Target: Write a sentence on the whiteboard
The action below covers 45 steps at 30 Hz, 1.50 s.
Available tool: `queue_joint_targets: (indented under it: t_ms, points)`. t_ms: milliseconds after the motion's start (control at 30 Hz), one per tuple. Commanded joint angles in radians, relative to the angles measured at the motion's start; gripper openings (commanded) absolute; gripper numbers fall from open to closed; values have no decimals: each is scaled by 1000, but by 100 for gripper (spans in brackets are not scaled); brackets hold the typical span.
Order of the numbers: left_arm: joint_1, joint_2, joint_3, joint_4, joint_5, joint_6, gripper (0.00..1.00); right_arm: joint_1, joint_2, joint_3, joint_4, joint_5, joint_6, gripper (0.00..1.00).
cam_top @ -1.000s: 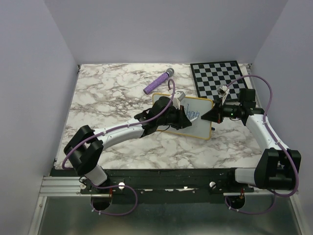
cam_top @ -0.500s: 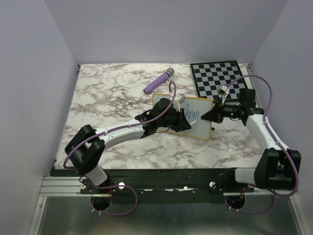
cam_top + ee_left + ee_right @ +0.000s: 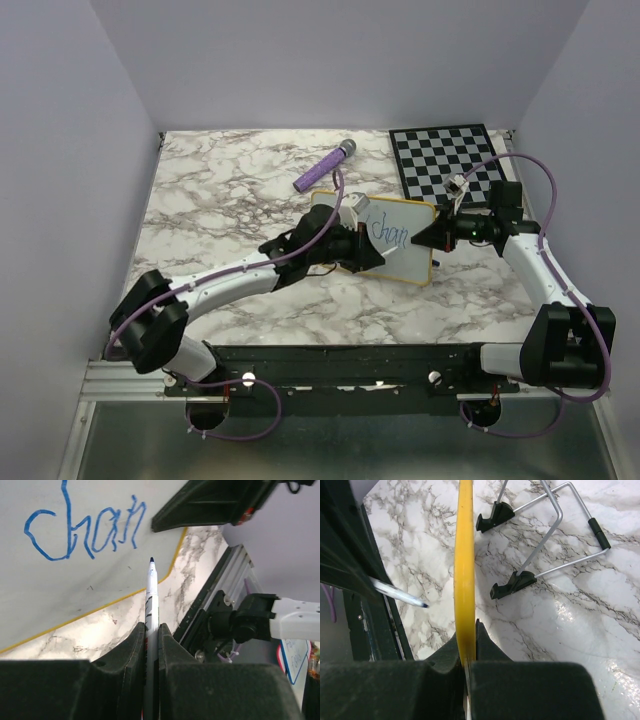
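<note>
We have the sentence (image 3: 82, 532) only begun: "chan" in blue, the rest unwritten.
The whiteboard (image 3: 410, 256) stands right of centre on the tabletop (image 3: 220, 200), its right edge pinched by our right pincer (image 3: 465, 647). Our left pincer (image 3: 151, 632), clamping the marker (image 3: 151, 592), has moved only slightly since the earlier frame, staying close to the word.

Propped yellow-framed whiteboard (image 3: 410, 257) — blue lettering (image 3: 86, 532) "chan"

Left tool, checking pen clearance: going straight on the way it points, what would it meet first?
Probably the whiteboard, its marker tip landing just past the blue "chan"; the remaining gap is unclear.
</note>
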Motion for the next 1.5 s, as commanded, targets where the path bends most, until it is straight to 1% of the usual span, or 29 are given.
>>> queue_joint_targets:
  t_ms: [0,333,433,533,733,833,1067,1133,1467]
  points:
    - [6,-131,-51,3,-27,24,0,4,-19,3,4,-12,-22,1]
    - [83,-384,-264,-40,-155,101,0,4,-30,5,-2,-12,-36,1]
    - [115,-452,-325,-32,-164,118,0,2,-28,19,-25,-2,-62,1]
    - [123,-498,-377,-28,-181,133,0,2,-34,17,-42,-5,-85,1]
    - [127,-553,-477,11,-247,130,0,2,-21,28,-77,-13,-115,1]
    - [129,-561,-495,2,-285,146,0,2,-21,29,-84,-16,-120,0]
    - [129,-573,-564,80,-297,143,0,2,-25,29,-88,-18,-123,1]
    - [129,-570,-569,84,-326,150,0,2,-27,29,-88,-19,-123,1]
    - [130,-573,-635,189,-325,143,0,2,-16,32,-97,-22,-131,1]
